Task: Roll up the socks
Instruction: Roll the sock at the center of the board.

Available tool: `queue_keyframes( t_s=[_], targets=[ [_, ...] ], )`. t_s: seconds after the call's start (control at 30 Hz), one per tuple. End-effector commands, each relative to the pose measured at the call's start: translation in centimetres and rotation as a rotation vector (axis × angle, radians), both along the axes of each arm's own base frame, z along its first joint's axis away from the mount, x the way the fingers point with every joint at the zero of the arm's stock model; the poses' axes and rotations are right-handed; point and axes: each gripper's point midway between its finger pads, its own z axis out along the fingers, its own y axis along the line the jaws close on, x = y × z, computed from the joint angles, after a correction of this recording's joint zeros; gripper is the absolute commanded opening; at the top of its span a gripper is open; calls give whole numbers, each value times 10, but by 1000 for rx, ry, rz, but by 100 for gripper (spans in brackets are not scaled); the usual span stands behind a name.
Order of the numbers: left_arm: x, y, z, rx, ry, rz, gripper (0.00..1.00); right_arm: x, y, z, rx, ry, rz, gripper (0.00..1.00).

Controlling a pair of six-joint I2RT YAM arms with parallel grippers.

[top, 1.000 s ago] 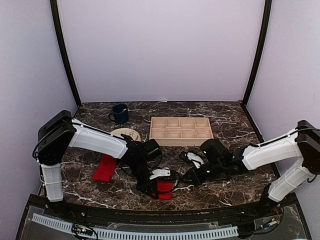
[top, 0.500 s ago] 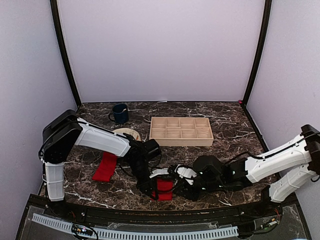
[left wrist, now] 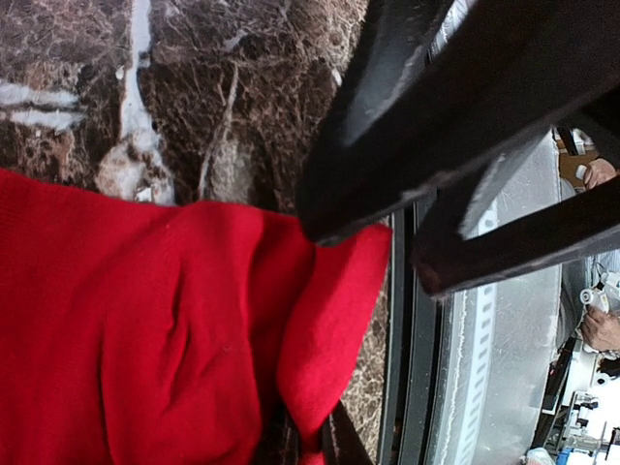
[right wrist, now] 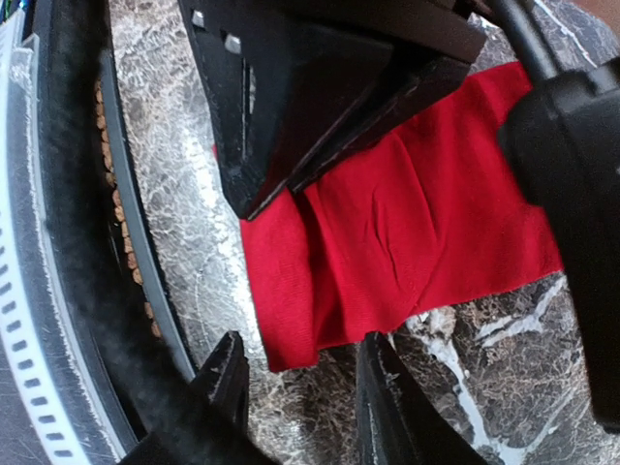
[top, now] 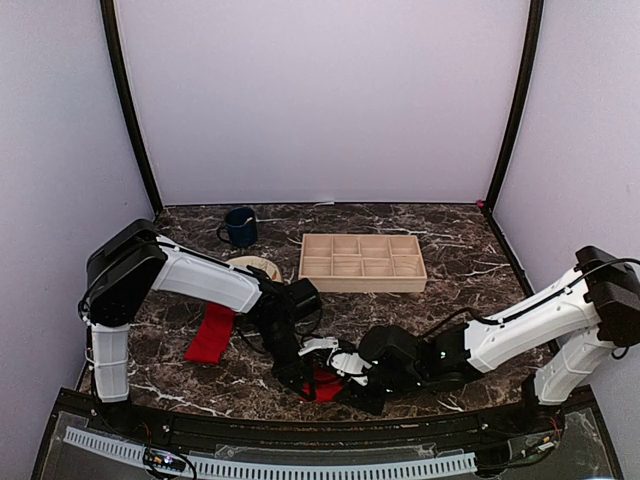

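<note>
A red sock point(top: 325, 386) lies bunched near the table's front edge. It also shows in the left wrist view point(left wrist: 145, 329) and the right wrist view point(right wrist: 407, 242). My left gripper point(top: 300, 374) is shut, pinching a fold of this sock between its fingertips point(left wrist: 315, 441). My right gripper point(top: 347, 381) is open right beside the sock, its two fingers point(right wrist: 229, 373) straddling the sock's near corner low over the table point(right wrist: 302, 387). A second red sock point(top: 210, 335) lies flat at the left, apart from both grippers.
A wooden compartment tray point(top: 362, 262) stands at the middle back. A blue mug point(top: 240, 226) and a round pale ring point(top: 255, 266) sit at the back left. The table's black front rim point(left wrist: 412, 368) runs just beside the sock.
My right arm has swung left across the table until its open gripper reached the sock. My left gripper has stayed on the sock.
</note>
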Motion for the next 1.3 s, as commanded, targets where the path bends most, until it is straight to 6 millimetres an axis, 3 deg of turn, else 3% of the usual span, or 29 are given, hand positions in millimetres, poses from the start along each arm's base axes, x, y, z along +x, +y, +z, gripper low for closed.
queue_keyframes(
  t_s=[0.0, 0.23, 0.3, 0.57, 1.03, 1.27],
  targets=[
    [-4, 20, -22, 109, 1, -10, 9, 4, 14, 10, 24, -60, 28, 37],
    [-5, 20, -23, 108, 13, -10, 9, 6, 22, 14, 40, -82, 39, 40],
    [-5, 19, -22, 106, 15, -10, 10, 5, 22, 4, 17, -75, 45, 41],
    [-4, 19, -22, 108, 18, -10, 10, 1, 25, 0, 15, -65, 71, 39],
    [-3, 19, -25, 127, 27, 1, 13, -5, 25, -15, -20, -36, 106, 16],
    [3, 23, -30, 194, 11, 40, 21, -5, 24, -19, -31, -31, 102, 5]
  ],
)
